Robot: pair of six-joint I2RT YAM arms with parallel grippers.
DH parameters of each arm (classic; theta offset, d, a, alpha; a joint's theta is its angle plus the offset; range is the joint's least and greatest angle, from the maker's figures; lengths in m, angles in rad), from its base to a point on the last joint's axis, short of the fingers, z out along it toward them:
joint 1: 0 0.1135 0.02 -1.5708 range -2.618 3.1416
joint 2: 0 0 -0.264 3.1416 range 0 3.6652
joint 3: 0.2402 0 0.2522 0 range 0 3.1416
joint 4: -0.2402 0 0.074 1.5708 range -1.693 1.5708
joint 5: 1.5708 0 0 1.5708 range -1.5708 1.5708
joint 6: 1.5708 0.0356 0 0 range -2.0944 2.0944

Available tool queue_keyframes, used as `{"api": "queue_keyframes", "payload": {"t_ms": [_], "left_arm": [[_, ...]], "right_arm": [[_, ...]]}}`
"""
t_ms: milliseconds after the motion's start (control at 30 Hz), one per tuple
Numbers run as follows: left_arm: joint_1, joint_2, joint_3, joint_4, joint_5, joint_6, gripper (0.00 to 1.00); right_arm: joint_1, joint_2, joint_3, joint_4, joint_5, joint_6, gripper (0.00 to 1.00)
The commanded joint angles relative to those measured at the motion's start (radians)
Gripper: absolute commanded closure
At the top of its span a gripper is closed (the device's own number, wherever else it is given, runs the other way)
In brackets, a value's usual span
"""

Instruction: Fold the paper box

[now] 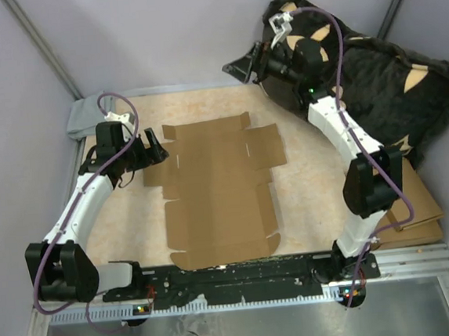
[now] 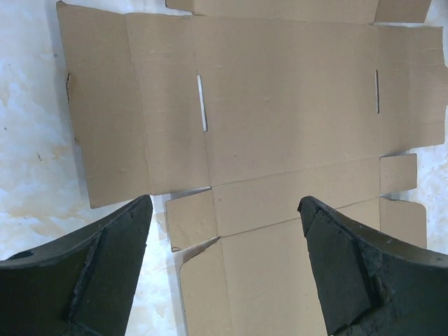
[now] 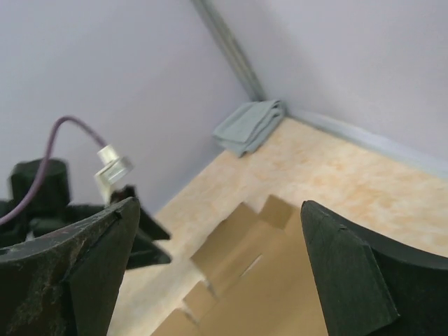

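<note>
While the flat brown cardboard paper box (image 1: 215, 192) lies with no fold made yet, the left claw (image 1: 153, 147) beside it and the right claw (image 1: 241, 66) past it hang open, empty.

Box (image 1: 215, 192) lies flat at centre; bare table (image 1: 308, 184) runs along its right and lower-left sides. Obstacles: grey cloth (image 1: 85, 116), upper-left corner; black heap (image 1: 390, 83), upper right; right arm (image 1: 339, 126) over the right strip; left gripper (image 1: 158, 146) at the box's upper-left edge.

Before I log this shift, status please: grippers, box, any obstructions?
Left gripper open, at left edge of paper box. Right gripper open, raised clear. Box flat, unfolded; nothing on it.
</note>
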Motion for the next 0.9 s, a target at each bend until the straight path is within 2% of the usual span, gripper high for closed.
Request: {"api": "queue_keyframes", "payload": {"t_ms": [0, 100, 200, 300, 367, 500, 633, 733, 867], "left_arm": [[-0.001, -0.015, -0.009, 0.038, 0.006, -0.006, 0.08], [-0.001, -0.006, -0.009, 0.039, 0.012, -0.008, 0.09], [-0.001, -0.002, -0.007, 0.035, 0.009, -0.006, 0.09], [-0.001, -0.006, -0.009, 0.035, -0.004, -0.006, 0.09], [-0.001, -0.009, -0.010, 0.036, -0.006, -0.008, 0.10], [-0.002, -0.013, -0.011, 0.039, 0.009, -0.016, 0.10], [-0.002, -0.012, -0.015, 0.046, 0.022, -0.023, 0.11], [-0.001, -0.007, -0.015, 0.046, 0.028, -0.026, 0.12], [-0.001, -0.006, -0.016, 0.046, 0.023, -0.026, 0.12]], "right_arm": [[-0.001, 0.110, 0.253, -0.327, 0.135, -0.182, 0.01], [-0.001, 0.223, 0.406, -0.419, 0.119, -0.216, 0.01], [-0.001, 0.360, 0.591, -0.593, 0.205, -0.236, 0.03], [0.000, 0.529, 0.820, -0.846, 0.340, -0.265, 0.14], [0.001, 0.596, 0.918, -0.941, 0.417, -0.274, 0.27], [0.001, 0.639, 0.920, -1.004, 0.554, -0.295, 0.45], [0.002, 0.667, 0.881, -1.026, 0.599, -0.325, 0.49], [0.007, 0.691, 0.870, -1.048, 0.599, -0.330, 0.56], [0.037, 0.678, 0.815, -1.033, 0.655, -0.346, 0.57]]}}
